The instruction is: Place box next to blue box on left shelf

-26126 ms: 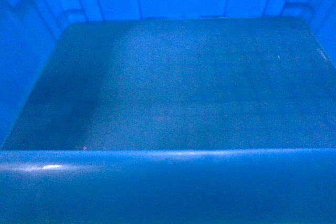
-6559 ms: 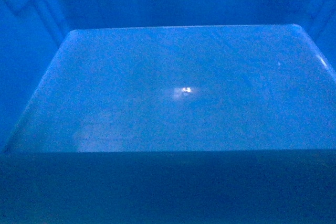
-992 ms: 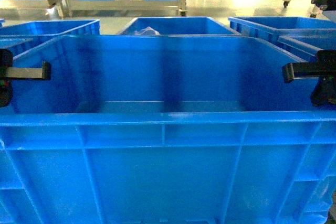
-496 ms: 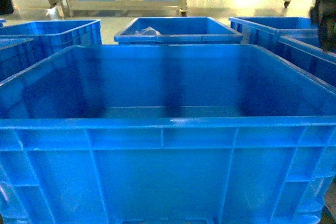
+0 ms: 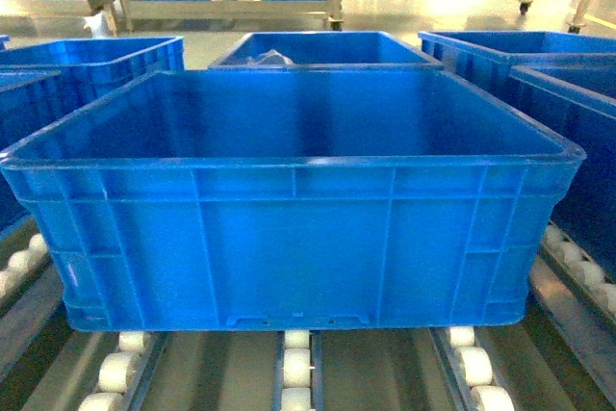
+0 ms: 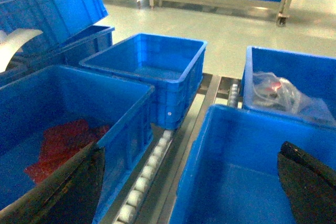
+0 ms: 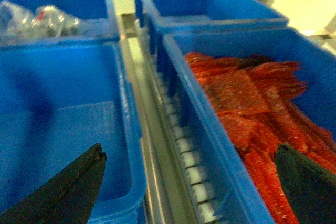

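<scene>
The box sits on the left shelf rollers, with neighbouring crates at 3 and 9 o'clock. Both grippers' jaws stand apart, clear of it.

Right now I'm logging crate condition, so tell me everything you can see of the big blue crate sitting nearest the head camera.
The large bright-blue plastic crate is rectangular, with a thick rim and vertically ribbed side walls. It sits upright and level on the grey roller deck, its base resting on the white wheels. It looks empty and undamaged as far as the view reaches. Other blue crates stand behind it and to both sides. No tool touches it.
</scene>
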